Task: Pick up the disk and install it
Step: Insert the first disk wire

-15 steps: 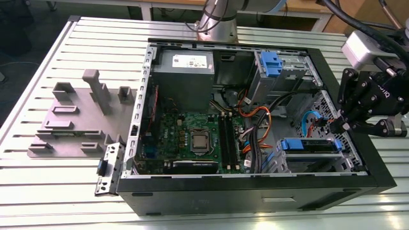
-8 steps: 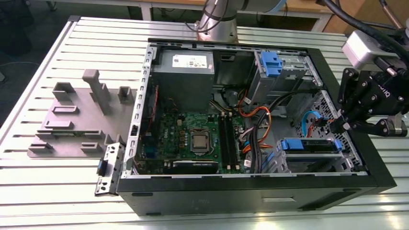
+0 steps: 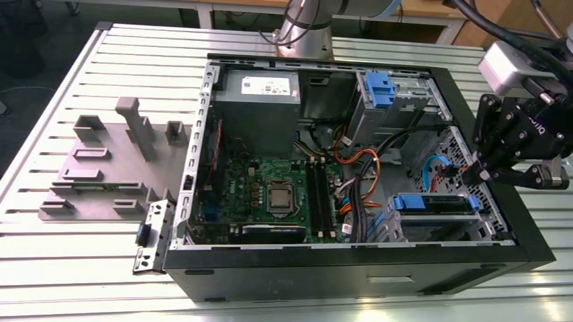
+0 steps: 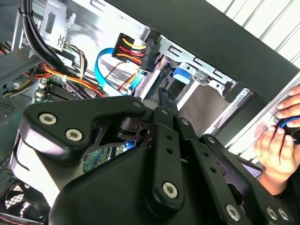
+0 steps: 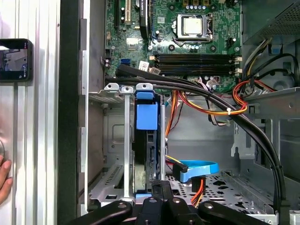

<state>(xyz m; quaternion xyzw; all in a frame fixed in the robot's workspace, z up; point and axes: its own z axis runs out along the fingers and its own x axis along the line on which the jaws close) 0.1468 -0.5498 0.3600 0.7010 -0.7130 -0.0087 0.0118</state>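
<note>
Blue-framed disk (image 5: 146,117) seated in case bay (image 5: 125,140); we judge it installed. End effector (image 3: 488,176) alongside, gripper closed.

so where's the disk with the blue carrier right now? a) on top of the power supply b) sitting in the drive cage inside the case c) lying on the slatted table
b: the disk stands in the metal drive cage inside the case, under the gripper.
</note>
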